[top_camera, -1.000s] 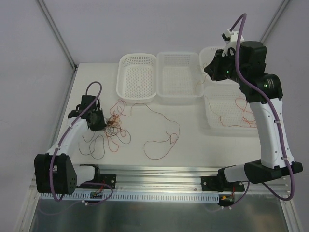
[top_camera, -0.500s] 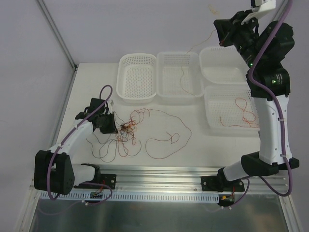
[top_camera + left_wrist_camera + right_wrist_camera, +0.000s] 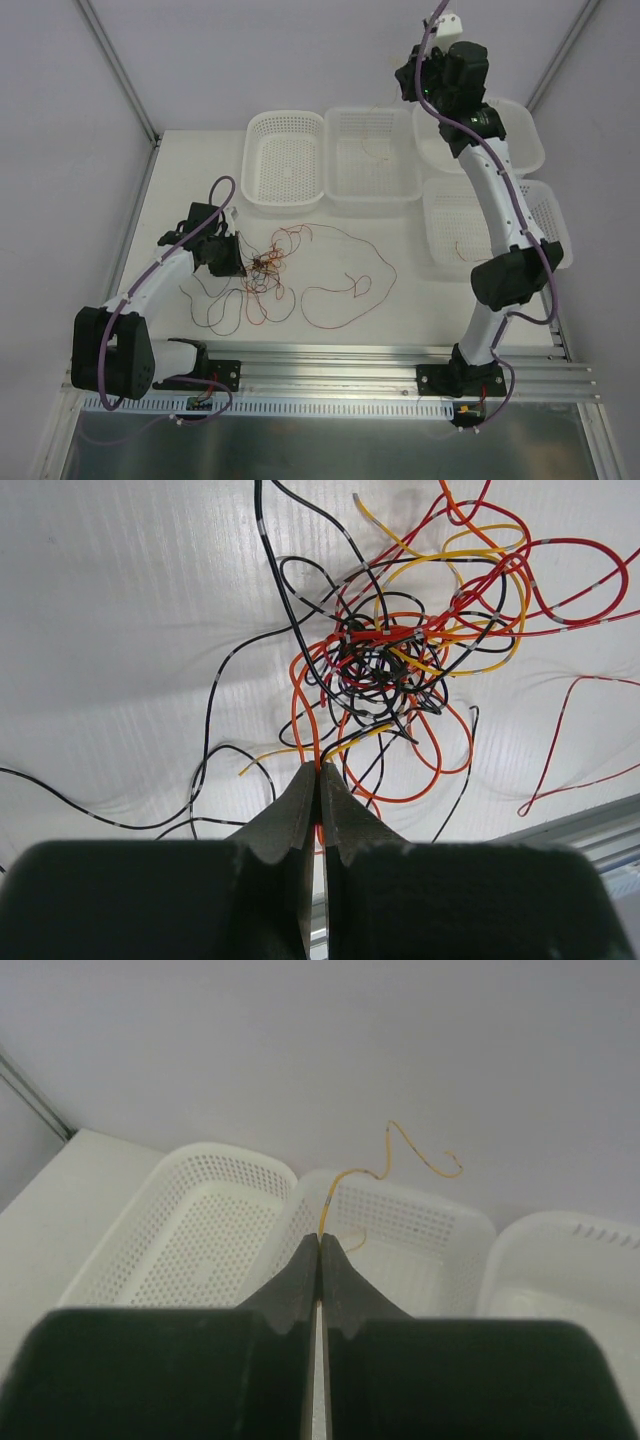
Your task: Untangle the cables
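The left claw [image 3: 230, 262] sat low on the desk [image 3: 430, 310] in the left-centre of the top view, with its tip at the left edge of the knotted clump of cables [image 3: 262, 265]. In the left wrist view the jaws were pressed flat together, clenched on an orange strand [image 3: 299, 705] that rose from the tips straight into the knot. A black strand left the same spot, and I could not tell whether it was pinched as well. The knot lay just above the tips, in the upper middle of that frame. It was a dense ball of red, orange, yellow and black loops resting on the desk, with loose ends fanning out to the upper right and far left.

In the top view, slack black loops [image 3: 215, 305] trailed below the left claw toward the bottom of the frame. A long red loop [image 3: 354, 283] spread from the clump to the right, across the middle of the desk.

The right claw [image 3: 408, 82] hung high in the upper middle of the top view, well apart from the clump and above the row of white baskets. Its wrist view showed the jaws shut tight on a thin yellow cable [image 3: 328, 1195]. That cable came out of the tips, climbed, and curled off to the upper right in the air, with the middle basket [image 3: 440, 1210] behind it.
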`<state>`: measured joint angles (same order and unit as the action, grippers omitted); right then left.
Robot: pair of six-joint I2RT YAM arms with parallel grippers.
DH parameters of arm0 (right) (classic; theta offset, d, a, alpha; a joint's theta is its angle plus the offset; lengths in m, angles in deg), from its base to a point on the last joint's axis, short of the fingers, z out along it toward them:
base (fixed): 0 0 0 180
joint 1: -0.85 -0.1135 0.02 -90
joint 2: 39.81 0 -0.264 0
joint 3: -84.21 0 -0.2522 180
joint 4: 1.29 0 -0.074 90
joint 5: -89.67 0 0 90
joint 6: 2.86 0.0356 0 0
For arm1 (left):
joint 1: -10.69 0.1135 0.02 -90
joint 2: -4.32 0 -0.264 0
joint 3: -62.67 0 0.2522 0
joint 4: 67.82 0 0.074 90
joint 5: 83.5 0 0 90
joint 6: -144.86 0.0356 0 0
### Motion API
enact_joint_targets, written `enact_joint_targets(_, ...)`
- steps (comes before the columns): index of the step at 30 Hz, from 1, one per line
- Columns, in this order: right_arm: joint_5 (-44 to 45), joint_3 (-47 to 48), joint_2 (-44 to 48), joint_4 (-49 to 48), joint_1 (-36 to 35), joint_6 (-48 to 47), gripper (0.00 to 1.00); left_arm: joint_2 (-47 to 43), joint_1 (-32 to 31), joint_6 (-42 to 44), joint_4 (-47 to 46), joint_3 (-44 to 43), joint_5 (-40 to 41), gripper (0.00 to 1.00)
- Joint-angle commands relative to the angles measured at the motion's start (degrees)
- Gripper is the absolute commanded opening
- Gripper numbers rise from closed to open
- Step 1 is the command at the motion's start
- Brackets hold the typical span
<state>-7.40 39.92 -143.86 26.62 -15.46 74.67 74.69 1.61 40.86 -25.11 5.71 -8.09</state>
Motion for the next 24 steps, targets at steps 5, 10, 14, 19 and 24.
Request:
enact_joint_targets(5, -3.47, -5.93, -8.08, 6.04, 0.06, 1.48, 0.14, 0.65, -0.76, 0.99, -0.39, 0.13, -1.76, 0.0)
enact_joint_targets(10, -6.02, -7.16, -8.63, 14.23, 0.06, 0.61, 0.45, 0.39, -1.02, 1.08, -0.39, 0.22, -1.93, 0.0)
enact_joint_targets(14, -5.67, -13.48, -2.14, 16.25, -0.21, 0.16, 0.68, -0.14, -1.2, 1.08, -0.39, 0.22, -2.63, 0.0)
enact_joint_targets(19, -7.68, -27.01, 8.67, 18.37, -4.85, -0.36, 0.79, -0.67, -1.38, 0.99, -0.39, -0.04, -3.69, 0.0)
enact_joint_targets(24, -10.94, -40.63, 17.64, 13.64, -15.75, 4.19, 0.78, -1.29, -1.47, 0.82, -0.65, 0.05, -5.88, 0.0)
